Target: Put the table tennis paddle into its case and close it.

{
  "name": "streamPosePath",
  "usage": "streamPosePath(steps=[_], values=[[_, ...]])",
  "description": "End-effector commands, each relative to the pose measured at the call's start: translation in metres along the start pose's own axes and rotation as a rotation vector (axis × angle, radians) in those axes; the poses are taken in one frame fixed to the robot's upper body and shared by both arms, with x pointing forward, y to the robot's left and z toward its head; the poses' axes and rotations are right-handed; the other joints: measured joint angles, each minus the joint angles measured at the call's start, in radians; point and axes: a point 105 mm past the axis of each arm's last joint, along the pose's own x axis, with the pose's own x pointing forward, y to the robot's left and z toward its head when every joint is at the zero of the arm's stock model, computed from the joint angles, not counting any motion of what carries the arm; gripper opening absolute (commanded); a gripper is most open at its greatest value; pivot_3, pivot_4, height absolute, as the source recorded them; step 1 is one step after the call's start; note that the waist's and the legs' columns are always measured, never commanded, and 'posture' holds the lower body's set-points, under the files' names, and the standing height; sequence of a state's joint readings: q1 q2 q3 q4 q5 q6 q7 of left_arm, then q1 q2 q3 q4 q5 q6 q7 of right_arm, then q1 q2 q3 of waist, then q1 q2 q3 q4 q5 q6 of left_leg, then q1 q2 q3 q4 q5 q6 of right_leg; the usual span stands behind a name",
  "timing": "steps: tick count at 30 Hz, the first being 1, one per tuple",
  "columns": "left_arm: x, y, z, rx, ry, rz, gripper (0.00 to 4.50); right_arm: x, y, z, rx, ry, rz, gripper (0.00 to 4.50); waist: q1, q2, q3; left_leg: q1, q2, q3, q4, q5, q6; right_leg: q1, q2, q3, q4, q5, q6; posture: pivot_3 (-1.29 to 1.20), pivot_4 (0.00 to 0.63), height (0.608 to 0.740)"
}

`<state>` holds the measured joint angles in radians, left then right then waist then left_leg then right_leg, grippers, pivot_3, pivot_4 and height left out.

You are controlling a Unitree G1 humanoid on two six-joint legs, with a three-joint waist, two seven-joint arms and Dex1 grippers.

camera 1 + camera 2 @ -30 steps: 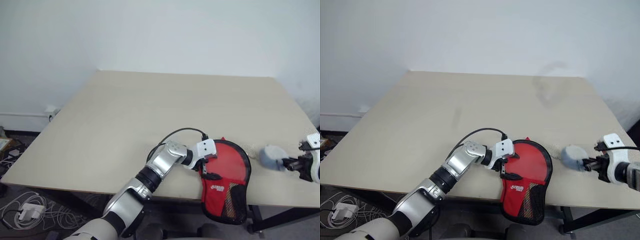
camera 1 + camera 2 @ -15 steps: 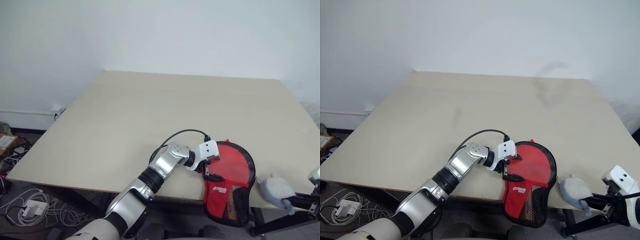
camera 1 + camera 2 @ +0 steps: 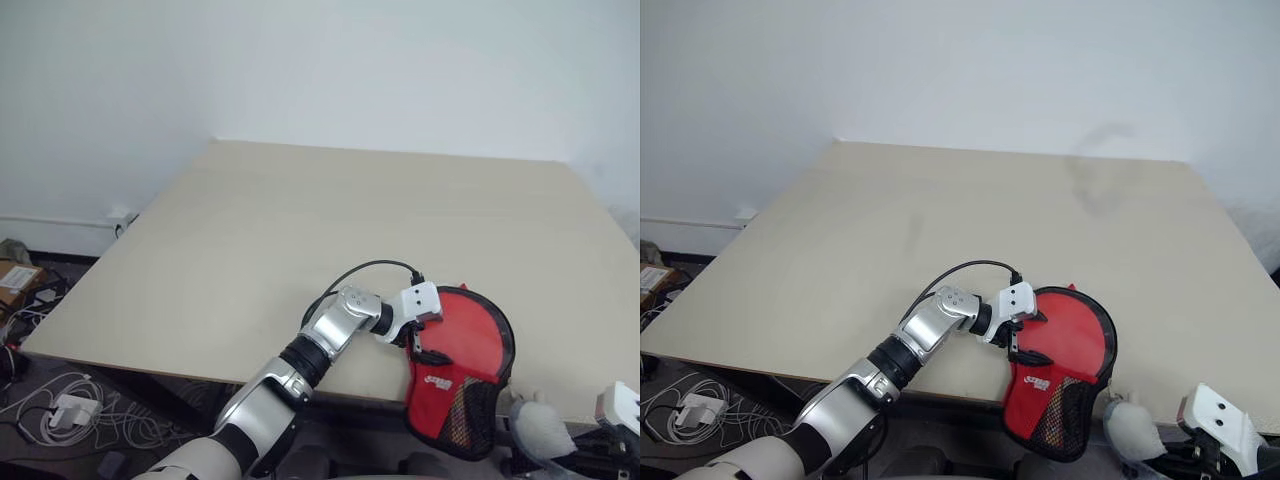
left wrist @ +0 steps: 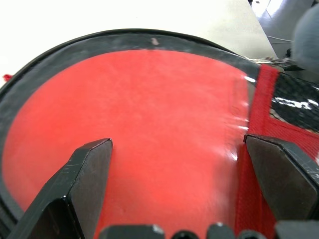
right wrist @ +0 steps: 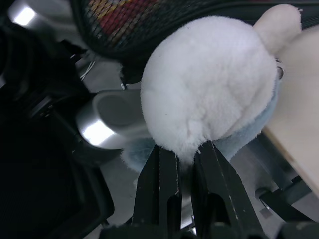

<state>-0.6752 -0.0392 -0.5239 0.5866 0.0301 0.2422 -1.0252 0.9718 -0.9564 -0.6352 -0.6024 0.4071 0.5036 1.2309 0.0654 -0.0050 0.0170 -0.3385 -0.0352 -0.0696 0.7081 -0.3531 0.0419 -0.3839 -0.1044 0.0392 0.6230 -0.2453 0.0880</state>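
The case (image 3: 455, 420) lies at the table's front edge, its black mesh narrow end hanging over the edge. The table tennis paddle sits inside it, and its red face (image 3: 468, 335) shows through the clear side. My left gripper (image 3: 414, 347) rests open on the case's left side. In the left wrist view both fingers (image 4: 89, 164) straddle the red face (image 4: 149, 114). My right gripper (image 5: 184, 149) is low, past the table's front right edge, shut on a white and pale blue plush toy (image 3: 540, 426).
The light wooden table (image 3: 300, 220) stretches far and left of the case. A white wall stands behind it. Cables and a power adapter (image 3: 62, 412) lie on the floor at the left. A black cable (image 3: 360, 268) loops over my left wrist.
My right arm has drawn back and down off the table's front edge, carrying the plush toy with it. The left gripper and the case have stayed put.
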Motion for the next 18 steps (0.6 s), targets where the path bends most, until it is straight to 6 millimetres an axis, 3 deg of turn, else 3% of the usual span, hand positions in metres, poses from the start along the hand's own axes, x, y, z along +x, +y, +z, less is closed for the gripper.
streamPosePath(steps=[1, 2, 6, 13, 18], values=[[-0.002, 0.004, -0.019, -0.045, 0.067, 0.025, 4.50, 0.001, 0.002, -0.010, 0.024, 0.044, 0.044, 0.02, 0.000, 0.000, 0.000, 0.000, 0.000, 0.000, 0.000, 0.000, 0.000, 0.000, 0.000, 0.000, 0.000, 0.000, 0.000, 0.00, 0.000, 0.716], [-0.002, 0.005, -0.019, -0.046, 0.066, 0.027, 4.50, 0.001, -0.002, -0.009, 0.026, 0.041, 0.025, 0.02, 0.000, -0.001, 0.000, 0.001, 0.000, 0.000, 0.000, 0.000, 0.000, 0.001, 0.000, 0.000, 0.000, 0.000, 0.000, 0.00, 0.000, 0.716], [-0.002, 0.005, -0.019, -0.047, 0.065, 0.026, 4.50, -0.005, -0.063, 0.019, 0.112, -0.126, -0.211, 0.02, -0.009, -0.004, 0.001, 0.007, 0.001, 0.000, 0.000, -0.001, 0.001, 0.005, 0.000, 0.003, -0.001, 0.000, 0.000, 0.00, 0.000, 0.716], [-0.003, 0.006, -0.020, -0.046, 0.072, 0.030, 4.50, -0.005, -0.068, 0.032, 0.132, -0.170, -0.198, 0.02, -0.009, -0.002, 0.000, 0.012, 0.001, -0.001, -0.002, -0.002, 0.003, 0.009, 0.000, 0.002, -0.001, 0.000, 0.000, 0.00, 0.000, 0.716], [-0.005, 0.008, -0.022, -0.046, 0.078, 0.036, 4.50, -0.008, -0.070, 0.034, 0.173, -0.189, -0.189, 1.49, -0.013, -0.003, 0.000, 0.013, 0.001, 0.001, -0.002, -0.002, 0.003, 0.010, 0.000, 0.005, -0.001, 0.000, 0.000, 0.00, 0.000, 0.716]])
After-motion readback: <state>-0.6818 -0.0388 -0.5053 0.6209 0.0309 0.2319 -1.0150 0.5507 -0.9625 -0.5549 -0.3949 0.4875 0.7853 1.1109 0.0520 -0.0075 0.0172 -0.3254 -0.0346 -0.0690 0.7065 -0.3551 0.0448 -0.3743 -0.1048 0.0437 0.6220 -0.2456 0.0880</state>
